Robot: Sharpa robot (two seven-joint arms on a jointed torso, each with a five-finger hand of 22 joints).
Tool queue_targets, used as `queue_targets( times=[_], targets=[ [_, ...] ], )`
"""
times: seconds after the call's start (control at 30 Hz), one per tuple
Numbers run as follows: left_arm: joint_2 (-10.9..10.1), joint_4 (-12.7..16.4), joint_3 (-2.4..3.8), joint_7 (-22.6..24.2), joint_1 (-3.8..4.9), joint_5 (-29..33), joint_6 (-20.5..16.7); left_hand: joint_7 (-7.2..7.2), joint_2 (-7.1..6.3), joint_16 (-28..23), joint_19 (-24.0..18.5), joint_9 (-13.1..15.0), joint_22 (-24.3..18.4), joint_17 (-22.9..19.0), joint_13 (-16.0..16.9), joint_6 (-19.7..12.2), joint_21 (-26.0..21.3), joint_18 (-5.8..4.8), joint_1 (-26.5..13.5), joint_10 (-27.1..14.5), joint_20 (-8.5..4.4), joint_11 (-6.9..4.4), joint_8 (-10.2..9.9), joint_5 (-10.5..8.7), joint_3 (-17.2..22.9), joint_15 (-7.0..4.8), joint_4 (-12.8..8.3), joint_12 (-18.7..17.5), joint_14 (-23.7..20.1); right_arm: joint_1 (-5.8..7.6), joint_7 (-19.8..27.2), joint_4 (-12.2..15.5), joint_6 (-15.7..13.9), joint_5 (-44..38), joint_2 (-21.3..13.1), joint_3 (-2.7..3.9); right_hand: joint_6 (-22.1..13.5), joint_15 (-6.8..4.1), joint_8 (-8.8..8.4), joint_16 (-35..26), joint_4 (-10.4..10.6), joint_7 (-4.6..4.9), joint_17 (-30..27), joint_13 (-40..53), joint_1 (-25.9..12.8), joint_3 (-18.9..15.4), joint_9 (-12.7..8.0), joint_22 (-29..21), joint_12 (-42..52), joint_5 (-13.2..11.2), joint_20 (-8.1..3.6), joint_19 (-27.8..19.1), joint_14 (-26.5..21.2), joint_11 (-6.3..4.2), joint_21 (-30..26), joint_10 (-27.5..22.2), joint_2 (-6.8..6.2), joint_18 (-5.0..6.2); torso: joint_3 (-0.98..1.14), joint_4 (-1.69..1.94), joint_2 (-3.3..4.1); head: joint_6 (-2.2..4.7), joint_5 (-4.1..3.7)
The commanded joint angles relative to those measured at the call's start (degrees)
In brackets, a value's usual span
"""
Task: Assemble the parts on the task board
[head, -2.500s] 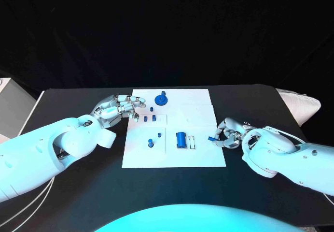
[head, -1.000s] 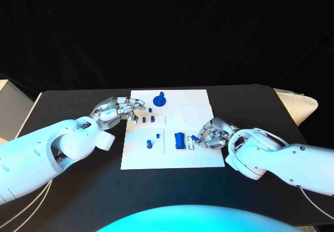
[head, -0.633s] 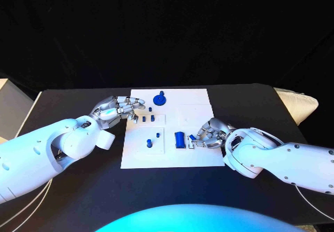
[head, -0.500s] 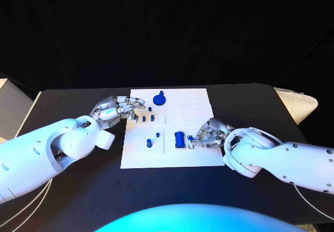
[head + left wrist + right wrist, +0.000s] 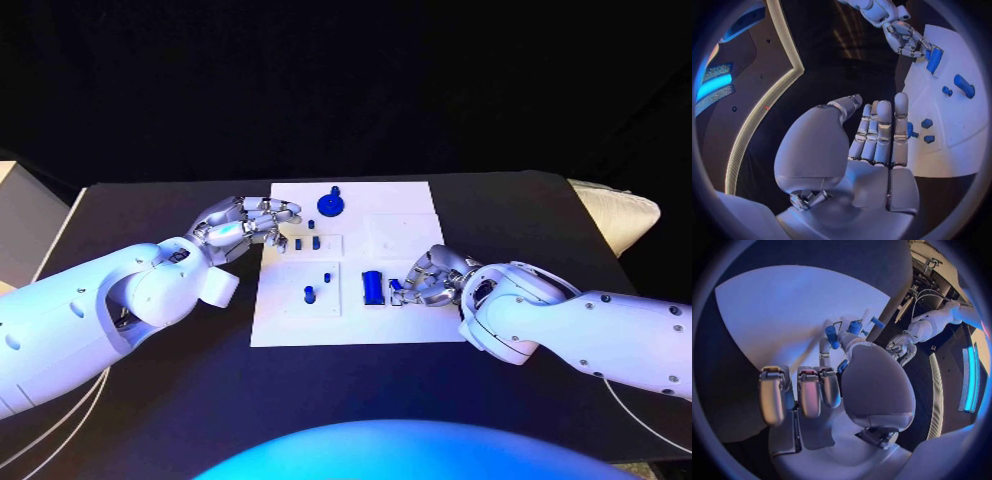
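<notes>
The white task board (image 5: 411, 325) lies mid-table. On it are a blue disc with a knob (image 5: 332, 206), several small blue parts (image 5: 306, 243), a blue peg (image 5: 309, 294) and a larger blue block (image 5: 372, 288). My right hand (image 5: 430, 278) hovers over the board's right half, fingers curled, pinching a small blue part (image 5: 397, 285) right beside the block. The right wrist view shows that hand (image 5: 848, 385) over the board (image 5: 779, 305), blue parts (image 5: 831, 335) past its fingertips. My left hand (image 5: 242, 226) hovers at the board's left edge, fingers straight and together (image 5: 878, 135), holding nothing.
The black table (image 5: 159, 380) surrounds the board, with bare room in front and on both sides. A pale object (image 5: 623, 215) sits at the table's right edge. In the left wrist view the right hand (image 5: 904, 37) is against the blue block (image 5: 934, 59).
My right hand has moved left from the board's right edge onto the board, bringing its small blue part up beside the blue block. The left hand has stayed put.
</notes>
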Motion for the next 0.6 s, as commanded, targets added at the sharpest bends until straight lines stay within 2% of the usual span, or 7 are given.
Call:
queue_targets(
  times=[0.03, 0.43, 0.53, 0.6],
  targets=[
    [0.14, 0.06, 0.04, 0.55, -0.01, 0.50, 0.90, 0.05, 0.06, -0.18, 0.27, -0.06, -0.07, 0.05, 0.05, 0.32, -0.37, 0.85, -0.22, 0.10, 0.01, 0.13, -0.29, 0.11, 0.14, 0.34, 0.09, -0.36, -0.11, -0.06, -0.22, -0.05, 1.07, -0.03, 0.27, -0.02, 0.33, -0.29, 0.09, 0.25, -0.01, 0.10, 15.06, 14.07, -0.51, -0.31, 0.03, 14.08, 0.26, -0.21, -0.26, 5.14, 5.89, -0.37, -0.18, 5.09, 0.14, -0.57, -0.01, 0.07, 0.01, -0.04, 0.02],
    [0.22, -0.08, 0.04, 0.54, -0.01, 0.51, 0.93, 0.05, 0.06, -0.18, 0.30, -0.05, -0.08, 0.06, 0.06, 0.36, -0.38, 0.84, -0.32, 0.09, 0.01, 0.14, -0.28, 0.09, 0.10, 0.35, 0.18, -0.37, -0.10, -0.05, 0.06, 0.03, -0.56, -0.03, 0.76, -0.01, 0.39, -0.37, 0.15, 0.25, -0.19, -0.05, 15.06, 14.21, -0.41, -0.25, 0.06, 14.19, 0.58, 0.68, -0.31, 5.23, 5.89, -0.50, 0.19, 5.21, 0.61, -0.65, -0.02, 0.02, 0.03, -0.12, 0.15],
    [0.25, -0.14, 0.04, 0.53, -0.01, 0.51, 0.93, 0.05, 0.06, -0.18, 0.30, -0.05, -0.08, 0.06, 0.06, 0.36, -0.38, 0.84, -0.32, 0.09, 0.01, 0.14, -0.28, 0.09, 0.10, 0.35, 0.18, -0.37, -0.10, -0.05, 0.07, -0.02, -0.60, -0.03, 0.76, -0.01, 0.43, -0.38, 0.17, 0.25, 0.00, 0.01, 15.06, 14.22, -1.21, -0.66, 0.07, 14.19, 0.60, 0.89, -0.33, 5.23, 5.89, -0.47, 0.18, 5.22, 0.60, -0.65, -0.03, 0.00, 0.02, -0.08, 0.13],
    [0.30, -0.18, 0.04, 0.53, -0.02, 0.51, 0.94, 0.05, 0.06, -0.18, 0.30, -0.05, -0.08, 0.06, 0.06, 0.36, -0.38, 0.84, -0.32, 0.09, 0.01, 0.14, -0.28, 0.09, 0.10, 0.35, 0.18, -0.37, -0.10, -0.05, 0.06, -0.04, -0.50, -0.03, 0.74, -0.01, 0.45, -0.34, 0.15, 0.25, 0.06, 0.03, 15.06, 14.24, -3.60, -1.41, 0.04, 14.20, 0.62, 1.70, -0.32, 5.23, 5.89, -0.44, 0.17, 5.24, 1.37, -0.64, -0.05, 0.02, -0.02, -0.15, 0.07]
  ],
)
